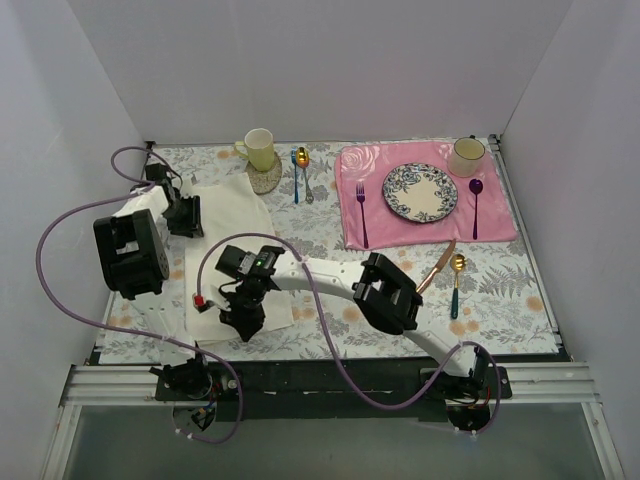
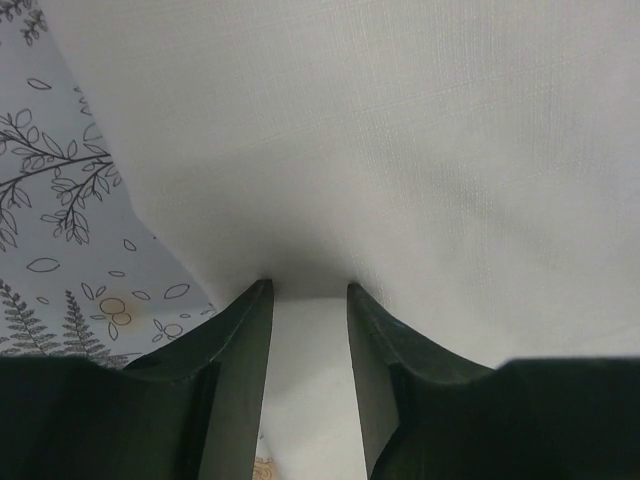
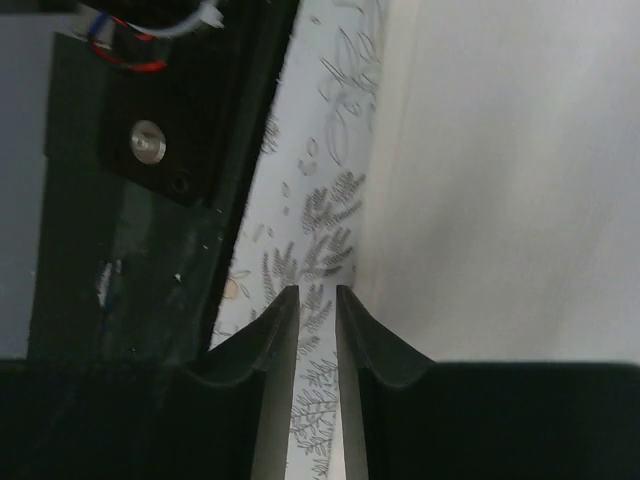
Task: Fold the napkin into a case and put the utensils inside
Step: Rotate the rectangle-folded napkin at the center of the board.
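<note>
The napkin (image 1: 232,212) lay at 9 o'clock on the table (image 1: 330,215). The left gripper (image 2: 308,290), narrowly parted, met the cloth; whether it pinched it could not be told. The right gripper (image 3: 317,292), narrow and empty, stood just beside the cloth's edge. The knife (image 1: 438,266) and spoon (image 1: 457,285) rested at 4 o'clock.

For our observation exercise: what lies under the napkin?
The leaf-printed tablecloth shows around the napkin and runs beneath it. Whether anything else lies under it cannot be seen: the cloth covers that.

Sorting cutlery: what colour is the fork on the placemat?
Purple; the fork shows best in top view.
</note>
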Robot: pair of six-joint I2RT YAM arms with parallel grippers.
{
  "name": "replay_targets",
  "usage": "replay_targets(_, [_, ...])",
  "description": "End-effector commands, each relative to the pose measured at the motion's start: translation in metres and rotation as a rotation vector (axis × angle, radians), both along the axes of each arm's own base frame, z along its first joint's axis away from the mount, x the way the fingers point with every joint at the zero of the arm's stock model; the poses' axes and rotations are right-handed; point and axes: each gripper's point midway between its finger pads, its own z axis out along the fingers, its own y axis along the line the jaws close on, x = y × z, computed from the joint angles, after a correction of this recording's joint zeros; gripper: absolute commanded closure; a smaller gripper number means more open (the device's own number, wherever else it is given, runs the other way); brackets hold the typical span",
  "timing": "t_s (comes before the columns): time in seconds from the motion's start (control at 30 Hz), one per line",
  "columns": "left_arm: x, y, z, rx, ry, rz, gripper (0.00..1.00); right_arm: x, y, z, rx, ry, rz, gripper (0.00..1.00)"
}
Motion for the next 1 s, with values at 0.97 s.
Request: replay_targets(0.97, [-0.119, 0.021, 0.016, 0.011, 0.079, 0.067, 0.6, 0.004, -0.016, -0.03, 0.016, 0.042, -0.099, 0.81])
